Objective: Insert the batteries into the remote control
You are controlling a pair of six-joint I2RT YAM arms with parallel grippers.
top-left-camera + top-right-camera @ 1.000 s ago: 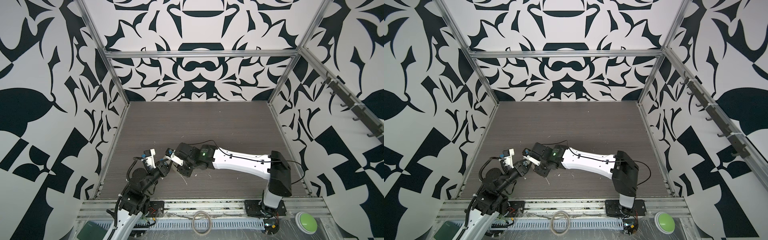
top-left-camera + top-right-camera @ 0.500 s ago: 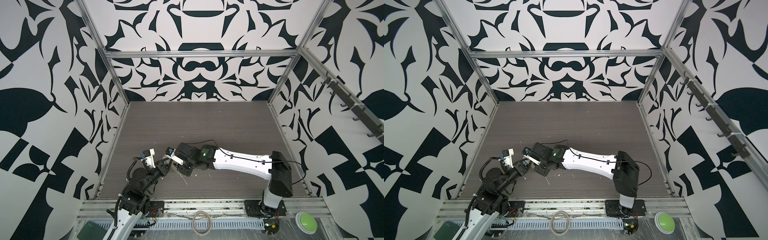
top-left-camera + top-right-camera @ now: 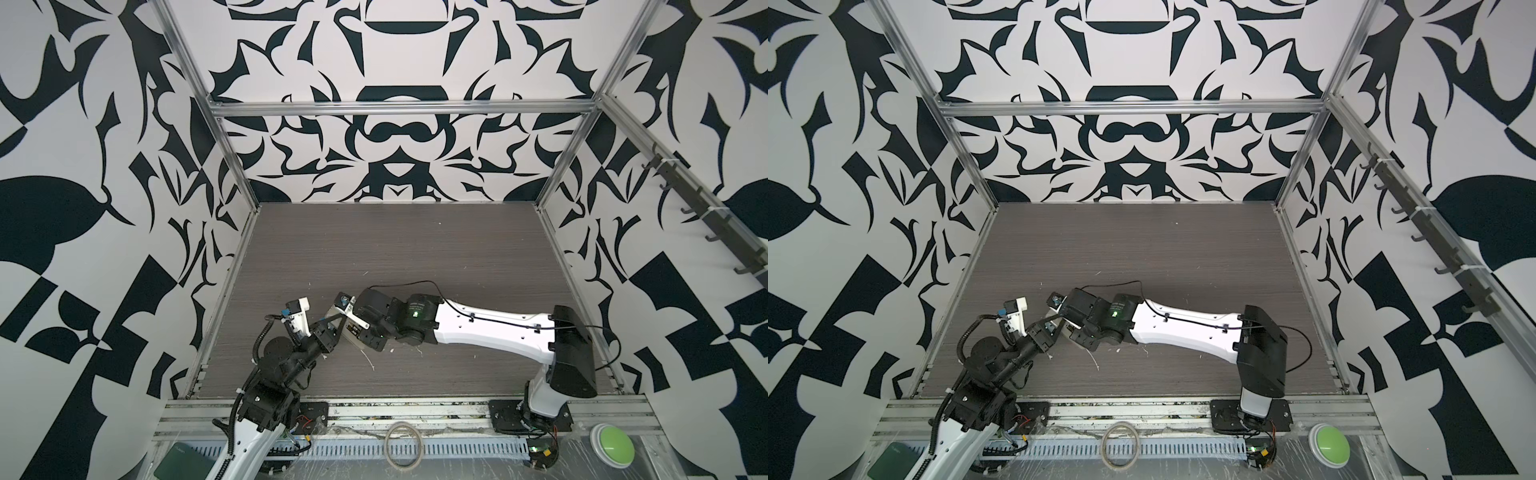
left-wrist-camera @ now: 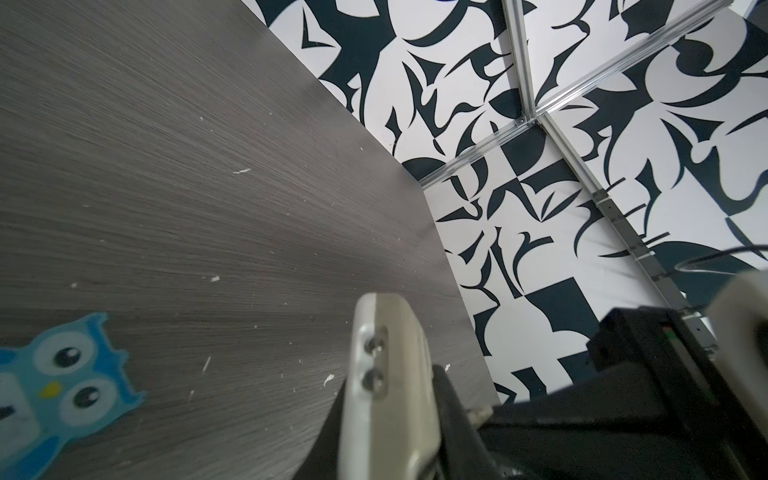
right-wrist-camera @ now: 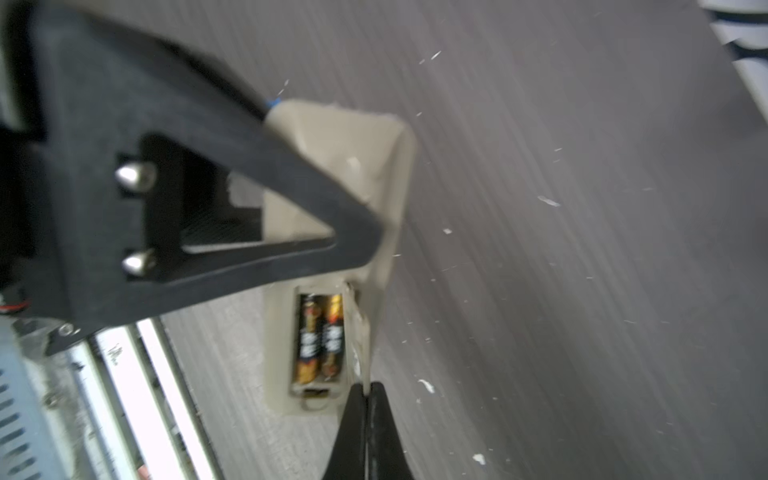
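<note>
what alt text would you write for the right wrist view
Close-up of the remote control, back facing the camera, its open compartment holding two batteries side by side. The left gripper clamps its other end, and the right gripper is shut on what looks like the thin cover standing on edge beside the compartment, above the grey table.

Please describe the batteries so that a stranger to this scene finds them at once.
Near the front edge of the grey table, left of the middle, is the white remote control. In its open compartment lie the batteries: two dark cylinders with gold ends, side by side amid white plastic.
</note>
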